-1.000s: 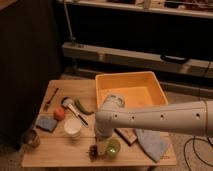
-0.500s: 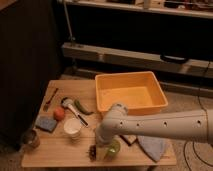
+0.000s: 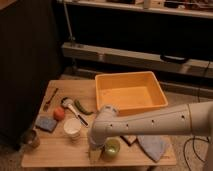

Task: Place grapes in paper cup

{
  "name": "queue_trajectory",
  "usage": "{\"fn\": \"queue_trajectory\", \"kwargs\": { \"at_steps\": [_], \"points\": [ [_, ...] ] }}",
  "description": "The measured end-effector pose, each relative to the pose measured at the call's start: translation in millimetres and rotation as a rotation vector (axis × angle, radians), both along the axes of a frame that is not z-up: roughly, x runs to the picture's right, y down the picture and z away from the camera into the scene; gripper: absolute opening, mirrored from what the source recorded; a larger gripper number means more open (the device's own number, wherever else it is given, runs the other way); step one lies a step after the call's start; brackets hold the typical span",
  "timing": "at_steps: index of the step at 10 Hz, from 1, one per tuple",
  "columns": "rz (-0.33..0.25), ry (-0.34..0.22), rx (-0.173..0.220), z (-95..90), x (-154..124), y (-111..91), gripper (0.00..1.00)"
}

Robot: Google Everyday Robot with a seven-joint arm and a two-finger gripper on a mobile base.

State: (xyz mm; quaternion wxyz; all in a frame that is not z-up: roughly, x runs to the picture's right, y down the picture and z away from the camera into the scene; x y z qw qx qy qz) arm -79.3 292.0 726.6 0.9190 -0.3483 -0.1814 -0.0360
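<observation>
camera view, jaws low beside green bowl (image 3: 111, 148), grip state unclear, paper cup (image 3: 72, 127) near, not touching them

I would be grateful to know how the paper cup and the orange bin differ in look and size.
The paper cup is white and round; the orange bin is rectangular. The paper cup is small, the orange bin many times wider. The paper cup stands just left of the hand, which is low at the front edge of the table; the orange bin sits at the back right. Both stand upright, open on top.
</observation>
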Motion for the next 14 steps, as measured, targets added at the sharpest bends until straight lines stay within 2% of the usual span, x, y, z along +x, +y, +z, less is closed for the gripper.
{"fn": "queue_trajectory", "kwargs": {
  "at_steps": [2,5,9,11,12,14],
  "points": [
    [0.036,-0.02,-0.028,8.0,1.8,12.6,0.8],
    [0.068,-0.053,-0.058,9.6,-0.5,20.9,0.78],
    [0.057,-0.051,-0.077,7.7,-8.2,21.5,0.37],
    [0.055,-0.057,-0.081,7.7,-8.9,21.1,0.2],
    [0.057,-0.055,-0.083,7.4,-9.3,19.9,0.08],
    [0.061,-0.039,-0.089,7.2,-9.5,17.9,0.0]
  ]
}}
